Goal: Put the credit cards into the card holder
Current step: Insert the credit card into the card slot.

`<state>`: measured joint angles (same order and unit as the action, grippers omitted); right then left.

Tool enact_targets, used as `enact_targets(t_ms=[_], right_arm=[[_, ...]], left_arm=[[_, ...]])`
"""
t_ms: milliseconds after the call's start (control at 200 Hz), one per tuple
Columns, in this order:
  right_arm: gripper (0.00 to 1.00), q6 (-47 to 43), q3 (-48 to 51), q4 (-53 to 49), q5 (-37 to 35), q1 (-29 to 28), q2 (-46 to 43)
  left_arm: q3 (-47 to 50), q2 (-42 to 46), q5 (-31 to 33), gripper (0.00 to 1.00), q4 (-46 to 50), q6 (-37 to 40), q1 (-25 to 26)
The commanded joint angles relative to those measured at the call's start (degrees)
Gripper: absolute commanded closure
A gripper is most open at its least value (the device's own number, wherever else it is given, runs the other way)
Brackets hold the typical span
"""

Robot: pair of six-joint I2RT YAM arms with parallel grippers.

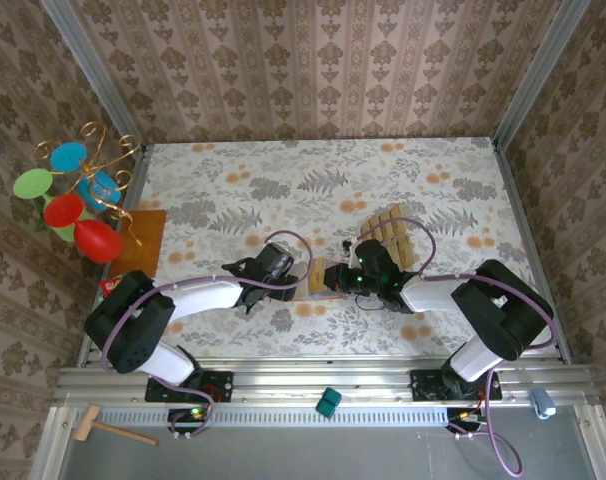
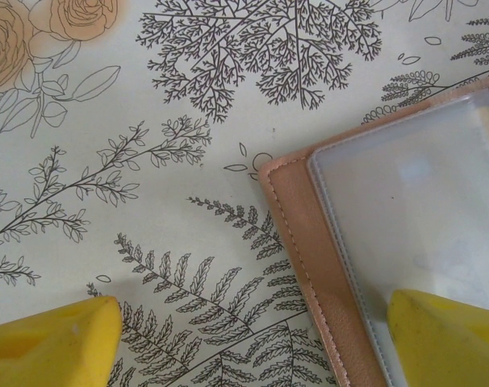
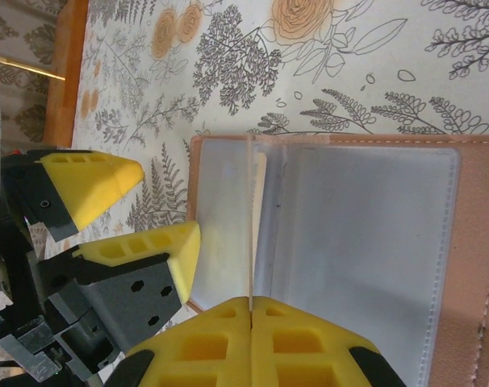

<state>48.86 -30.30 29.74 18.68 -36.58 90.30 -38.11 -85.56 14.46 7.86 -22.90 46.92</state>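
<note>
Close to the middle of the worktop's point(image 1: 283, 180) near edge, the small reddish-brown leather-like card holder point(image 3: 357, 242) lies open, tan face and clear pockets up; from above, both wrists cover most of it. The right tool point(image 3: 251, 318) has its yellow pads pressed together on a thin tan-gold credit card point(image 3: 259, 189); the card is seen edge-on, hard to make out, standing over the clear pockets; whether it has entered one I cannot tell. The left tool point(image 2: 248, 347) is spread wide, one fingertip point(image 2: 446, 339) over a clear pocket, the other over bare worktop; contact cannot be told. Just beyond, the other tan-gold credit cards point(image 1: 388, 232) lie fanned; a purple cable loops over them. At the left edge, an orange-brown flat board point(image 1: 143, 245) bears a gold wire stand with coloured discs point(image 1: 93, 185).
</note>
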Motion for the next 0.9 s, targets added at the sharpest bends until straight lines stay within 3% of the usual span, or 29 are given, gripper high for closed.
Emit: enact_targets(t_ms=[0,895], right_arm=[[1.0,1.6,1.0,4.5,1.2,0.5,1.1],[1.0,5.1,3.9,12.6,2.0,1.0,5.2]], left_arm=[[1.6,-0.3,1.4,0.13,3.0,-0.7,0.4],[1.9,0.0,1.5,0.14,3.4,-1.3,0.7]])
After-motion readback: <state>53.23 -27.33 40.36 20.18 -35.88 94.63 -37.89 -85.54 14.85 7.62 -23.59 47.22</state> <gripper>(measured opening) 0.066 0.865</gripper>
